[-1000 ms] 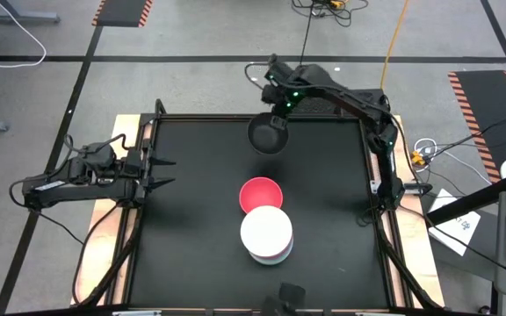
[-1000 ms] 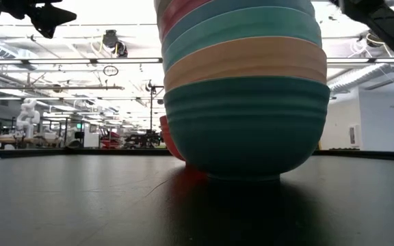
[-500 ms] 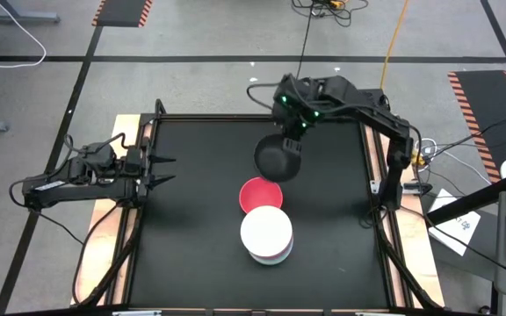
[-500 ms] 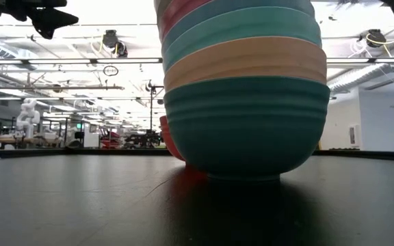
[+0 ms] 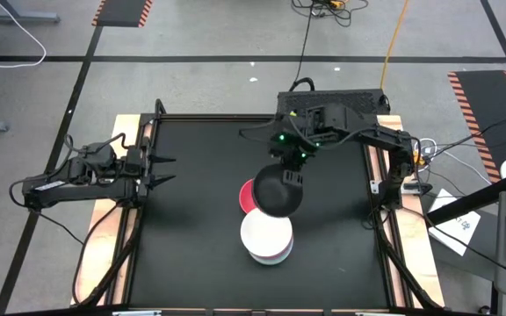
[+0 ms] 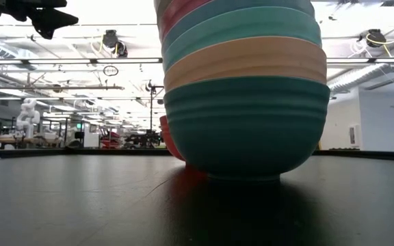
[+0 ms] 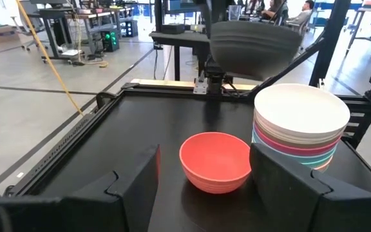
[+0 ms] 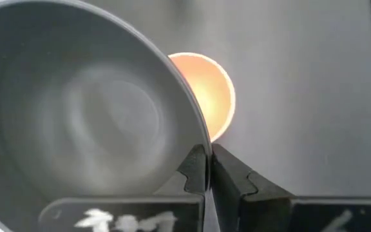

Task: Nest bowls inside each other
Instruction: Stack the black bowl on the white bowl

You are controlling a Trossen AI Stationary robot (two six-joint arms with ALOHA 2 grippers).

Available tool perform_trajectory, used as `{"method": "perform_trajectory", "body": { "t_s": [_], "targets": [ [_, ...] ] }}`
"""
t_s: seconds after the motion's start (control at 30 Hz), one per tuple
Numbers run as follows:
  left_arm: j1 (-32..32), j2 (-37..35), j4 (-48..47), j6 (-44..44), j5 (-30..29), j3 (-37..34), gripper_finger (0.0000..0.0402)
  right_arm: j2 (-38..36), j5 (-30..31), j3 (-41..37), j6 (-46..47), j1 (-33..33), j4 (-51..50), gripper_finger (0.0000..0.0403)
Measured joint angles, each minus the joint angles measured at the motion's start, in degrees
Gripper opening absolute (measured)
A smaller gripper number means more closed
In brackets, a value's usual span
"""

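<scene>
Taking the stack of nested round plastic bowls [image 5: 266, 239], white on top, as our landmark, we find the left gripper [image 5: 158, 172] waiting well to its left at the table's [image 5: 191, 246] edge, fingers spread and empty. Just behind the stack sits the lone red plastic bowl [image 7: 215, 162], upright on the table. Over the last second the right gripper [image 5: 290, 175] has carried the black plastic bowl [image 5: 276, 193] from the table's far edge to a point above the red bowl, fingers pinched on its rim. We judge that its placement is imminent, either into the red bowl or onto the stack.
</scene>
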Motion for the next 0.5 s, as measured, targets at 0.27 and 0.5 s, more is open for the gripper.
{"method": "perform_trajectory", "body": {
  "t_s": [0.27,0.5],
  "targets": [
    [0.02,0.00,0.04,0.33,-0.02,0.00,0.0243,0.02,-5.18,0.00,2.66,3.99,5.43,0.0000],
    [0.01,0.00,0.04,0.31,-0.02,0.00,0.0243,0.42,-6.39,-0.02,7.34,6.54,5.19,0.0000]
  ]
}}
